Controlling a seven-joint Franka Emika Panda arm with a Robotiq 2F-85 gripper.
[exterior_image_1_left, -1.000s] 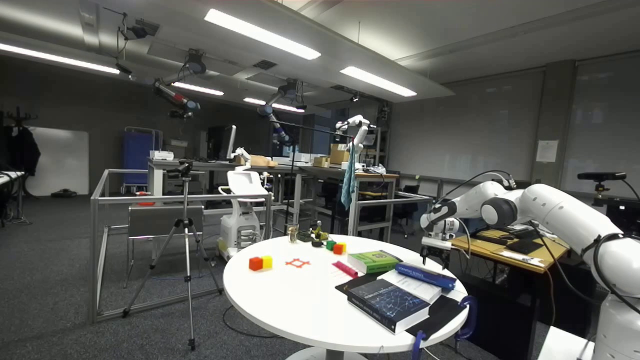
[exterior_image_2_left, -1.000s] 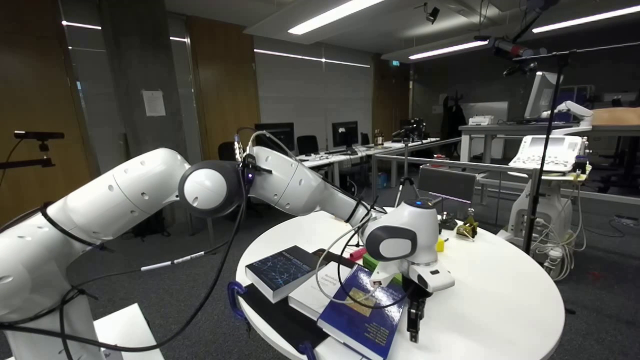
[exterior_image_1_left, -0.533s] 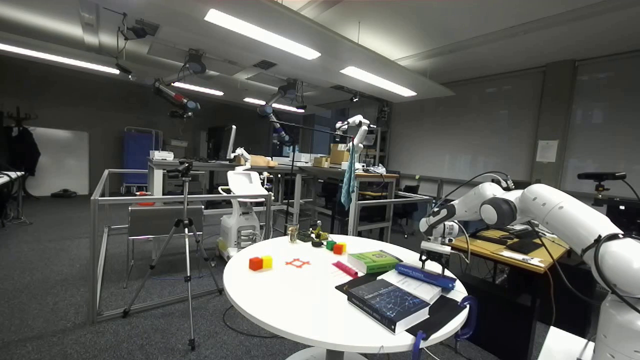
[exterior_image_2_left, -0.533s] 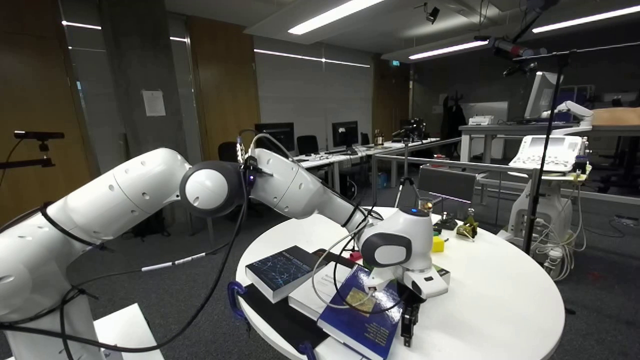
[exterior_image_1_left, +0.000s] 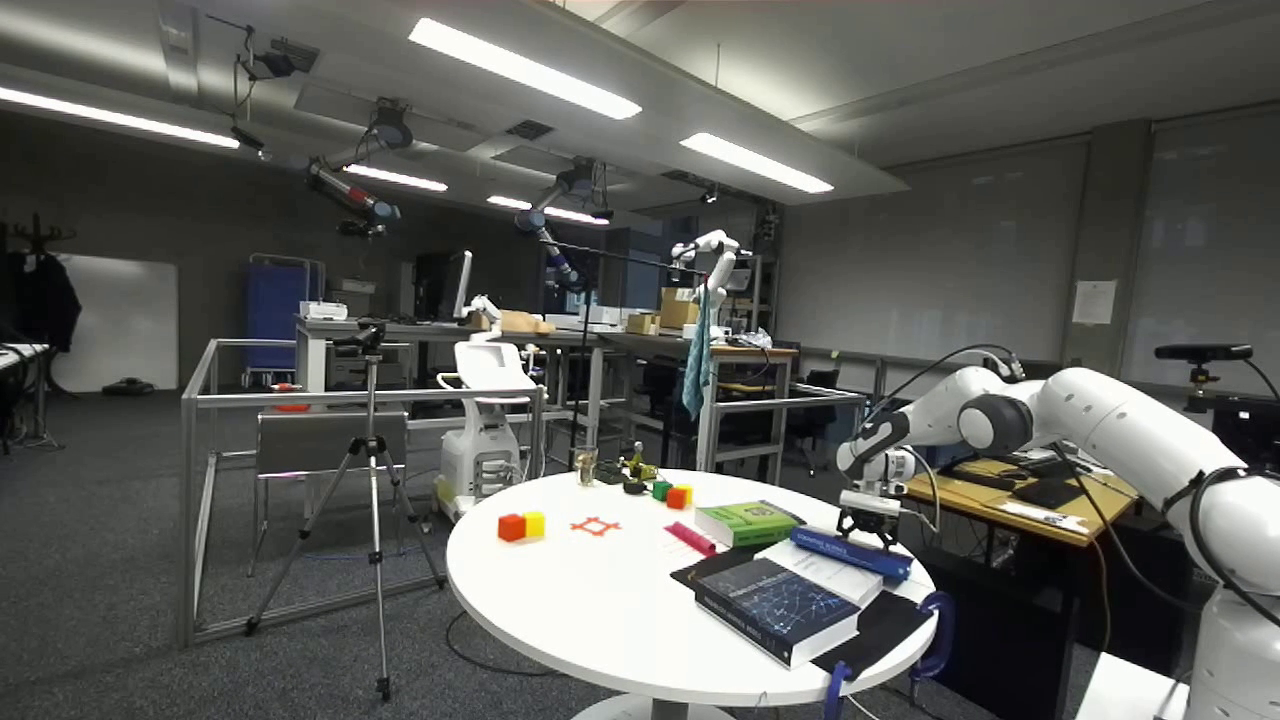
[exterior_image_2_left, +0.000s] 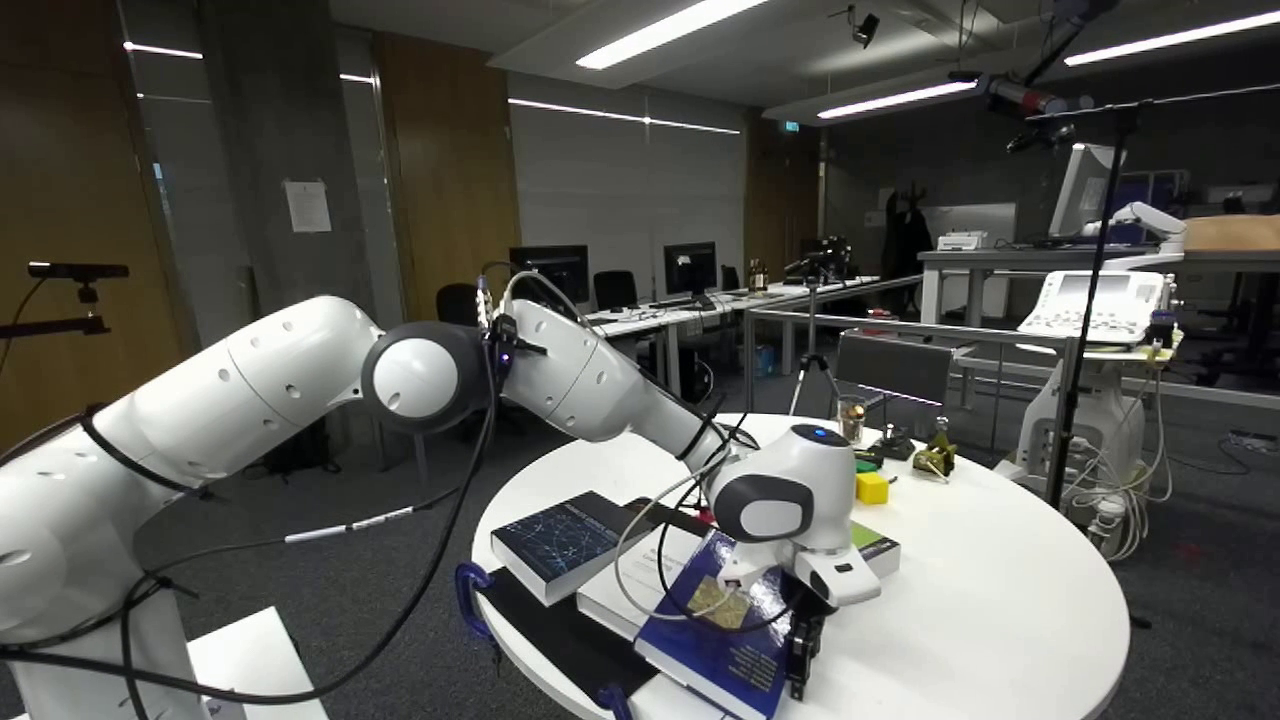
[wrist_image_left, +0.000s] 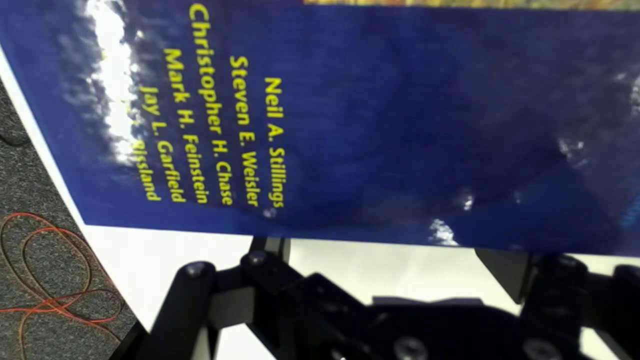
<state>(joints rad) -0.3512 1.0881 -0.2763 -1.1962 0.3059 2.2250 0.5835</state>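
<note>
My gripper stands open beside the long edge of a blue book with yellow author names on its cover. Its fingers are spread along that edge, with their tips partly hidden by the cover in the wrist view; white tabletop shows between them. Whether they touch the book I cannot tell. The blue book lies tilted, resting partly on a white book. A dark patterned book lies beside the white one, and a green book lies further along the round table.
Blue clamps grip the table edge by a black mat. A red cube and yellow cube stand together, near an orange-red mark. A pink object, green block and glass are also on the table.
My open gripper has moved closer to the blue book's edge and lower. In an exterior view, more of the green book and a yellow block now show behind the hand. The books have not moved.
</note>
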